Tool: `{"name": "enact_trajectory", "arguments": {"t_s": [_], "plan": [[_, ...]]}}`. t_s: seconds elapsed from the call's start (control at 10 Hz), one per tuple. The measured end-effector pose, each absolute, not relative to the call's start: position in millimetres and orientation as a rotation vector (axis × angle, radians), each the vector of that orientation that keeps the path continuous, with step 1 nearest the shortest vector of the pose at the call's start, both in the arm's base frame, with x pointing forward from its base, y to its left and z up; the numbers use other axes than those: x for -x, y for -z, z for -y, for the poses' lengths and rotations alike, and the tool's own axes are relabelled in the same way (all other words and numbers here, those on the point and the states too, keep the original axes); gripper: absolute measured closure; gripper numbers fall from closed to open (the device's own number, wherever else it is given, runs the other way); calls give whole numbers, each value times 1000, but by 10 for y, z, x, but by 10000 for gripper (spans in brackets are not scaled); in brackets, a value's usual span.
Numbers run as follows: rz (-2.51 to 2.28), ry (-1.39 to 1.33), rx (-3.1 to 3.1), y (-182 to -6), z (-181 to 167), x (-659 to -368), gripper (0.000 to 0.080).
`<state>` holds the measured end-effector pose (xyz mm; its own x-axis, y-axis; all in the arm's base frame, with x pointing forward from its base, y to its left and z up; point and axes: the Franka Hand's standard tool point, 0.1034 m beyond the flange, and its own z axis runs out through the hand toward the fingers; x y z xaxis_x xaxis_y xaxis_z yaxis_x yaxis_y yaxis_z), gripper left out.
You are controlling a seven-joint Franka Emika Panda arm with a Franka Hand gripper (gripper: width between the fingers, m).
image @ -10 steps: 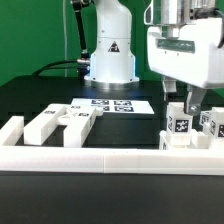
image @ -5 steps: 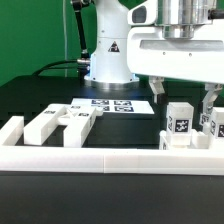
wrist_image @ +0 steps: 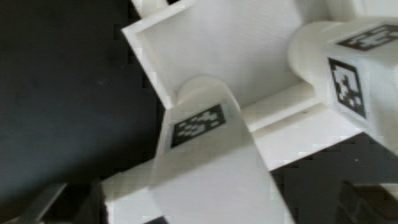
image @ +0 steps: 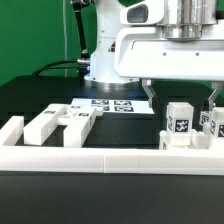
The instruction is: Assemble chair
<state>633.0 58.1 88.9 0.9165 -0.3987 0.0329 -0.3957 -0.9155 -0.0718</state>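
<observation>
The chair is in loose white tagged pieces. An upright post [image: 178, 120] and more pieces [image: 210, 122] stand at the exterior view's right. Flat bars and blocks [image: 60, 122] lie at its left. My gripper [image: 182, 94] hangs over the right group, jaws wide apart, with one finger [image: 149, 91] on each side above the post and nothing held. In the wrist view a tagged post [wrist_image: 205, 135] runs between the two dark fingertips [wrist_image: 43, 204], beside a flat slab [wrist_image: 196, 50] and another tagged piece [wrist_image: 347, 75]; the gripper [wrist_image: 205, 210] is open around it without touching.
The long white border rail [image: 110, 158] runs along the front. The marker board [image: 110, 103] lies flat behind the pieces, before the robot base [image: 108, 60]. The table is black [image: 40, 95].
The fingers stood close about the upright post a second ago and have spread wide apart. The hand has stayed in place but looms larger.
</observation>
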Motion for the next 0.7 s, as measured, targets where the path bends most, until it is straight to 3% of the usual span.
{"name": "enact_trajectory", "arguments": {"t_s": [0.4, 0.6, 0.7], "plan": [[-121, 86, 3084, -882, -569, -6328, 150], [-146, 85, 3083, -881, -568, -6328, 389], [-167, 84, 3082, -880, -568, -6328, 389]]}}
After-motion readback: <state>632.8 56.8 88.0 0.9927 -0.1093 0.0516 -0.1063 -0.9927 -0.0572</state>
